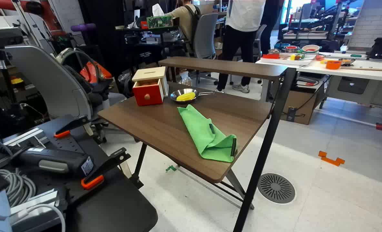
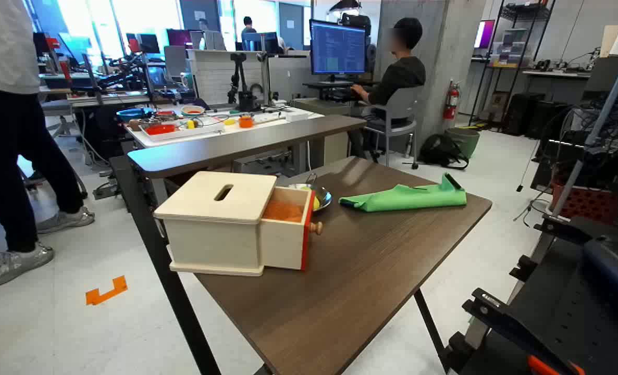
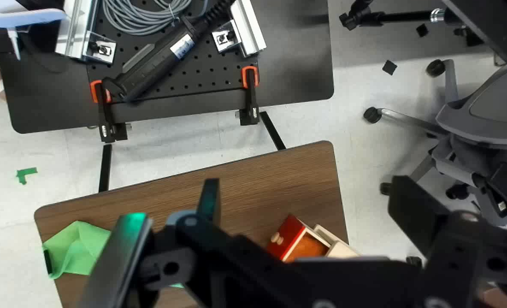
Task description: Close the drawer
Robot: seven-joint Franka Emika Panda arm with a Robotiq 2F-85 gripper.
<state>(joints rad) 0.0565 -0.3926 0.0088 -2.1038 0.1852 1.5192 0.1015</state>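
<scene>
A: Gripper [image 3: 298,196] nearest, dark across the bottom of the wrist view. Fingers spread wide, nothing held. Neither exterior view shows it.

B: Big things first.

A: Brown table [image 1: 158,129], mid-frame in both exterior views. On it a pale wooden box [image 2: 212,242], left of centre in an exterior view; its back end appears to overhang the table edge.

B: And the drawer [image 2: 285,244]?

A: Red-fronted, partway out of the box, at the frame's centre; lower right of centre in the wrist view. Not closed yet.

B: What could spoil it?

A: Closing pushes toward that overhang. If the drawer binds, the box may slide along and tip off. Likeliest cause: contact off-centre, skewing the drawer in its slot.

B: Smaller?

A: Steel pan [image 1: 176,93], just beside the box, yellow piece [image 1: 186,96] in it; a wide, low sweep could knock both. Wooden knob [image 1: 147,97], smallest: rounded, so a lone finger might slip.
</scene>
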